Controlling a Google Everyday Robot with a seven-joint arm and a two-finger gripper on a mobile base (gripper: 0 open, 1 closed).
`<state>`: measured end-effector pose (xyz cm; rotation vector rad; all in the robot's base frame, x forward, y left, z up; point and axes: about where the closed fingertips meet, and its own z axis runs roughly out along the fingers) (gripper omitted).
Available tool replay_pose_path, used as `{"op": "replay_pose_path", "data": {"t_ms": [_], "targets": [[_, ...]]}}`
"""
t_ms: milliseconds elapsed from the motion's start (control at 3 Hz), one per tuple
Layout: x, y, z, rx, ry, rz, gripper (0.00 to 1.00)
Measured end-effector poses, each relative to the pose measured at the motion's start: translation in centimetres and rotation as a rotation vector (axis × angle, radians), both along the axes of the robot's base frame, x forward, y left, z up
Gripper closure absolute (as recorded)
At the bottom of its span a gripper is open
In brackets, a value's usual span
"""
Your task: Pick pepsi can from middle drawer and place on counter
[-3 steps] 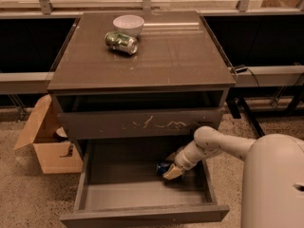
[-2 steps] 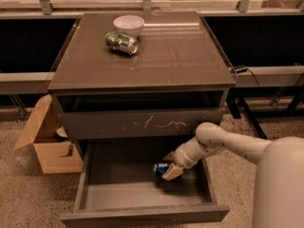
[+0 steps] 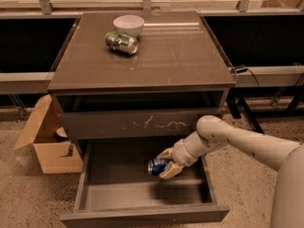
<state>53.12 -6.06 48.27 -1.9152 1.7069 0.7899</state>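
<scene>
Pincer (image 3: 165,168) leftward in drawer (image 3: 121,194), blue-silver can (image 3: 155,166)

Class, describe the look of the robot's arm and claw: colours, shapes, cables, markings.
The arm is a smooth, cream-white tube with a rounded elbow and a ringed wrist. The claw, over the open middle drawer, has stubby tan fingers. No cables or markings show.

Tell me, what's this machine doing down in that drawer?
A robot arm reaches into the open middle drawer, and its pincer grips a blue pepsi can held sideways there. The can is not yet on the counter, where a white bowl and a green-and-silver can sit.
</scene>
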Motion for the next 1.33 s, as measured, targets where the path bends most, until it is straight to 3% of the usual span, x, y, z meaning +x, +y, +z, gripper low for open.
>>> {"op": "replay_pose_path", "data": {"t_ms": [333,667,1000,1333], "targets": [[-0.7,0.8,3.7,0.029,-0.067,0.065,1.00],[-3.9,2.2,12.1,0.004,-0.204,0.185,1.00],[-5.6,2.3,18.0,-0.021,-0.292,0.241,1.00],[-5.6,2.2,18.3,-0.022,-0.297,0.243,1.00]]}}
